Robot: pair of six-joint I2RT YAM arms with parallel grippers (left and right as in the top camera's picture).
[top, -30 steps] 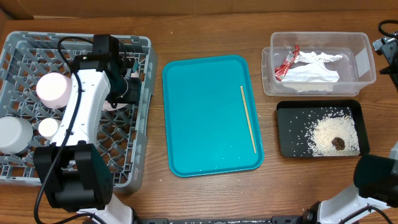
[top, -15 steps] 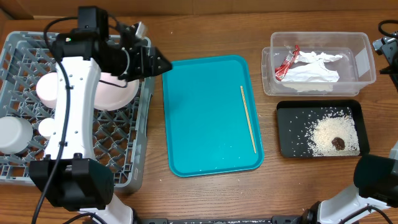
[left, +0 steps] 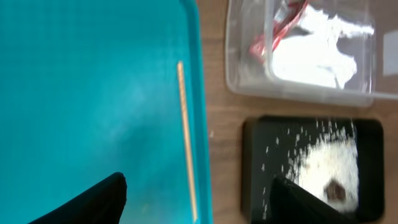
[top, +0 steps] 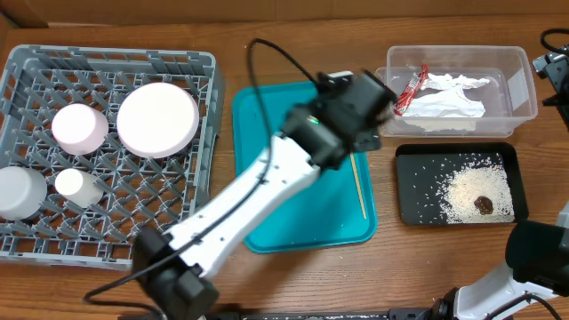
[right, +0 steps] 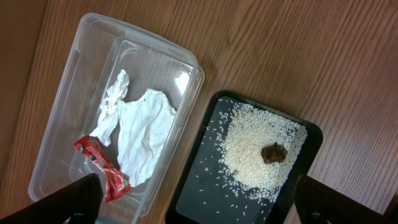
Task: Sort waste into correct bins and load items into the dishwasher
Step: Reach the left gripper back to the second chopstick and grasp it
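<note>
Left wrist view: the left gripper [left: 199,183] is seen with its black fingers [left: 87,202] spread wide and nothing held between them. A thin chopstick [left: 185,137] lies flat in the gap ahead of them, running lengthwise on the teal tray [left: 93,74], just inside its raised right rim.

Several faults can be expected from here. Because the stick is so thin and lies flat, it may be missed or rolled aside when the jaws are closed. Because it lies so near the rim, the outer finger may be set down on the rim or on the black tray [left: 252,162] just beside it, and the rice [left: 323,168] could be scattered onto the table.

No task item lies between the fingers. The rice and the brown lump [left: 336,188] lie in the black tray, ahead and to the right of the outer finger. Farther off, the red wrapper [left: 273,31] and the napkin [left: 317,59] are held in the clear tub [left: 239,68].

The right gripper [right: 198,183] is parked above these two bins, jaws wide and empty.

Farthest from both, in the overhead view, the large plate [top: 157,120], pink bowl [top: 80,127], white bowl [top: 18,191] and small cup [top: 76,184] sit in the grey rack [top: 27,62]; through its open lattice a thin stick might well be dropped.
</note>
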